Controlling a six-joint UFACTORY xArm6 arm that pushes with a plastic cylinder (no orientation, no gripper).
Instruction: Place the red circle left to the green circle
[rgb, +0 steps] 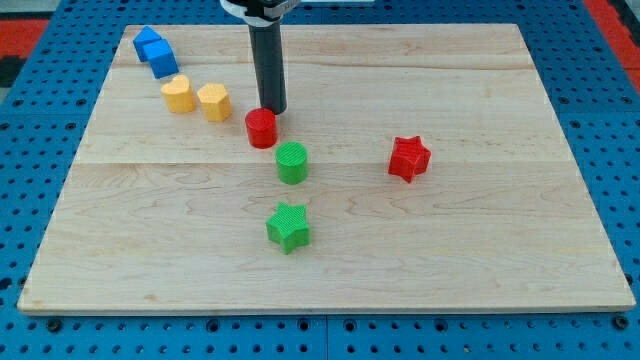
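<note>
The red circle (261, 128) sits on the wooden board (480, 240), up and to the left of the green circle (292, 162), with a small gap between them. My tip (273, 109) is just above and slightly right of the red circle, touching or nearly touching its upper right edge. The dark rod rises from there to the view's top.
A green star (288, 226) lies below the green circle. A red star (409, 158) lies to the right. Two yellow blocks (179, 94) (214, 102) lie left of the red circle. Two blue blocks (148, 41) (161, 59) sit at the top left corner.
</note>
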